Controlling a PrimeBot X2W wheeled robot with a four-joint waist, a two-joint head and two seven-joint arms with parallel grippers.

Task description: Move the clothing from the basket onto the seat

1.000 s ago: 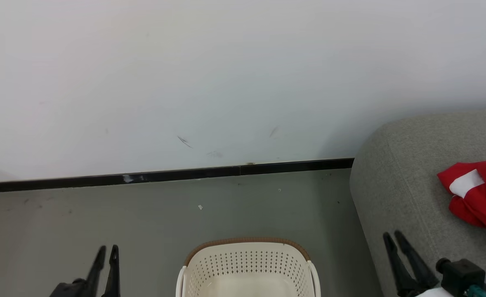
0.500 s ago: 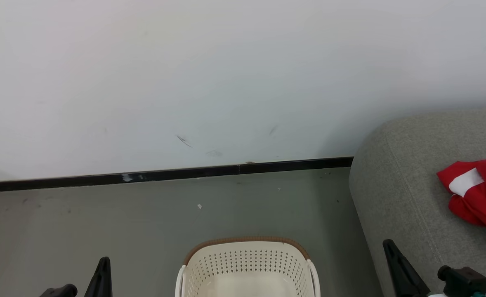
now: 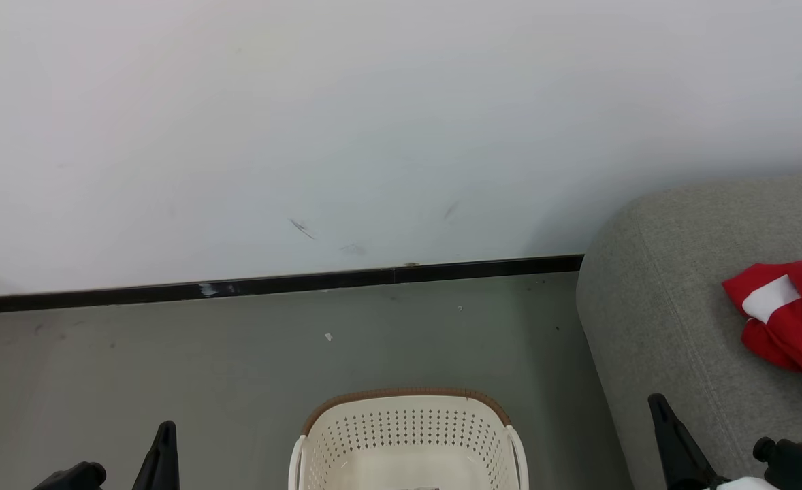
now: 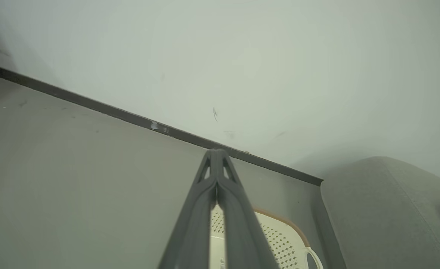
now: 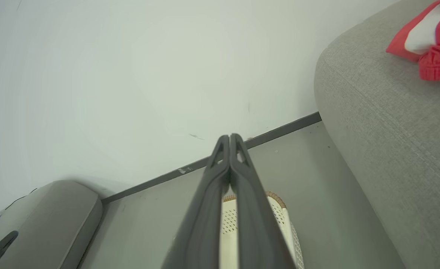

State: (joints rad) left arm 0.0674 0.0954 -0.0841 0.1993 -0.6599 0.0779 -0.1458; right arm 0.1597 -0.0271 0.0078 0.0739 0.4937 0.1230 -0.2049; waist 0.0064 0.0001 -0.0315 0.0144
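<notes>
The mark on the clothing (image 3: 786, 337) cannot be read.

Open floor (image 3: 169, 367) lies left of the basket (image 3: 408, 430); seat (image 3: 660, 320) seemingly crowds its right.

The basket (image 3: 408, 432) stands on the floor (image 3: 203, 367), in front of the wall (image 3: 374, 122) and its skirting strip (image 3: 306, 282). The seat (image 3: 653, 320) sits just to the right of the basket, also against the wall. The clothing (image 3: 792, 323) lies on the seat, well apart from the basket.

The grey floor (image 3: 169, 367) bears the basket (image 3: 408, 435) — the seat (image 3: 660, 306) beside it carries the red clothing (image 3: 792, 327).
</notes>
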